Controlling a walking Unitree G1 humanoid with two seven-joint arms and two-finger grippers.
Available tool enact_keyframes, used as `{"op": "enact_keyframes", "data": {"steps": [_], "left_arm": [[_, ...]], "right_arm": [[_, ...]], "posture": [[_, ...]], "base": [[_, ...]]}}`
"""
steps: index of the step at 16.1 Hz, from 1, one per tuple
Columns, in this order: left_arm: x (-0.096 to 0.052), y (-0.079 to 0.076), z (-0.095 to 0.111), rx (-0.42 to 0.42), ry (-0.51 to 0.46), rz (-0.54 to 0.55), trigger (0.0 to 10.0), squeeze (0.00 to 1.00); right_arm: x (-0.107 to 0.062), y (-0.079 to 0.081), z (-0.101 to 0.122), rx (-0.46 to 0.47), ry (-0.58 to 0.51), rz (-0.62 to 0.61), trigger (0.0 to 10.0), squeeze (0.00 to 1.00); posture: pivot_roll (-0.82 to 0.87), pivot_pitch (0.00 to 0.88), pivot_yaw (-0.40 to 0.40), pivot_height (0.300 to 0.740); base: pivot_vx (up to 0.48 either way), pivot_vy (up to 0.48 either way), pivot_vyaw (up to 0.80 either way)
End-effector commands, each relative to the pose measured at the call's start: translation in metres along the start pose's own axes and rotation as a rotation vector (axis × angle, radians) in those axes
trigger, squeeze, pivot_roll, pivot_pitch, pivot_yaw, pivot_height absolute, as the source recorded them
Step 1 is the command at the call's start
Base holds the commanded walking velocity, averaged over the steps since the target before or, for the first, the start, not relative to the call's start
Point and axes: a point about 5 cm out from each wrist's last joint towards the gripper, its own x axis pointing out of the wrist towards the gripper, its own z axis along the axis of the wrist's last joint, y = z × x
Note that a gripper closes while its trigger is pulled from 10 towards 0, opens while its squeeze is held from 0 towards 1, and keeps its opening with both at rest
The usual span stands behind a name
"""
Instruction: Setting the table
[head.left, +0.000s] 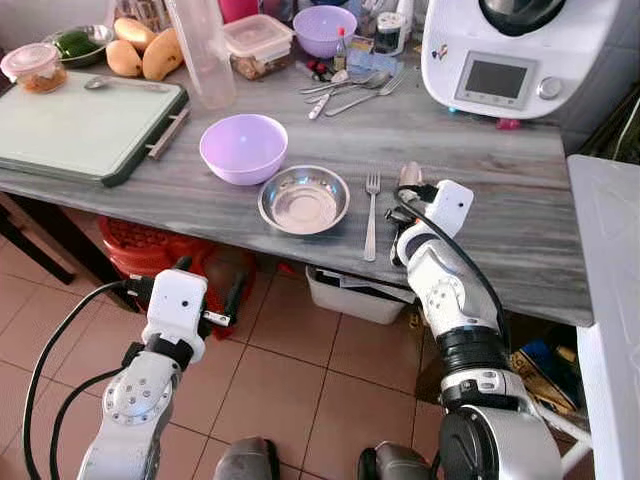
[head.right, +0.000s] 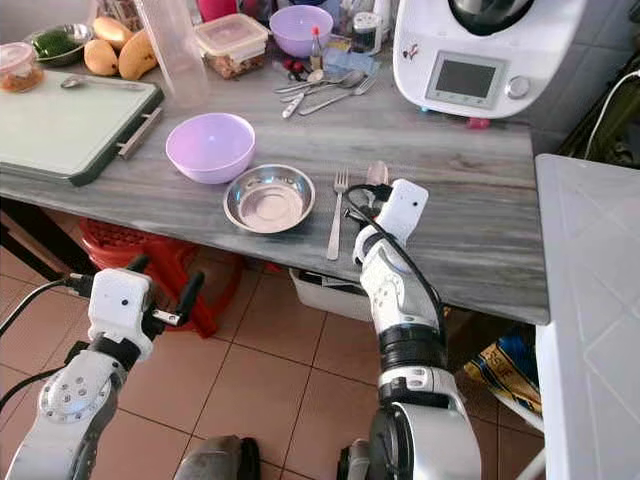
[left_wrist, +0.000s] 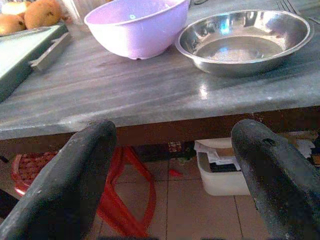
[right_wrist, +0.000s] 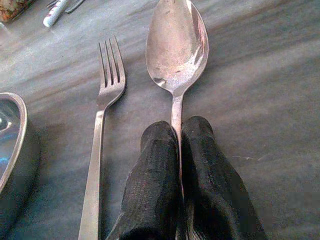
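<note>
Spoon handle is pinched by the right tool, just beside the fork.

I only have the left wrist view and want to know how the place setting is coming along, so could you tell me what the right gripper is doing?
Observer: The right gripper is shut on the handle of a spoon, low over the table.
Operator: Thank you. Where is the spoon relative to the steel bowl?
Observer: On the robot's right of the steel bowl, with a fork lying between them.
Operator: And is the fork touching the spoon?
Observer: No, they lie side by side with a gap.
</note>
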Motion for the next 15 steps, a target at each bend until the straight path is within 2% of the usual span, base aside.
{"op": "enact_keyframes", "data": {"steps": [1,15], "left_arm": [[0.0001,-0.0004,0.0038,0.001,-0.01,-0.006,10.0,0.0],[0.0035,-0.0018,0.0043,0.001,-0.009,-0.008,10.0,0.0]], "right_arm": [[0.0008,-0.0045,-0.0185,-0.007,0.094,-0.019,10.0,0.0],[0.0029,-0.0067,-0.0273,-0.039,0.179,0.012,10.0,0.0]], "posture": [[0.11,0.139,0.039,0.74],[0.1,0.131,0.037,0.74]], "base": [[0.0,0.0,0.0],[0.0,0.0,0.0]]}}
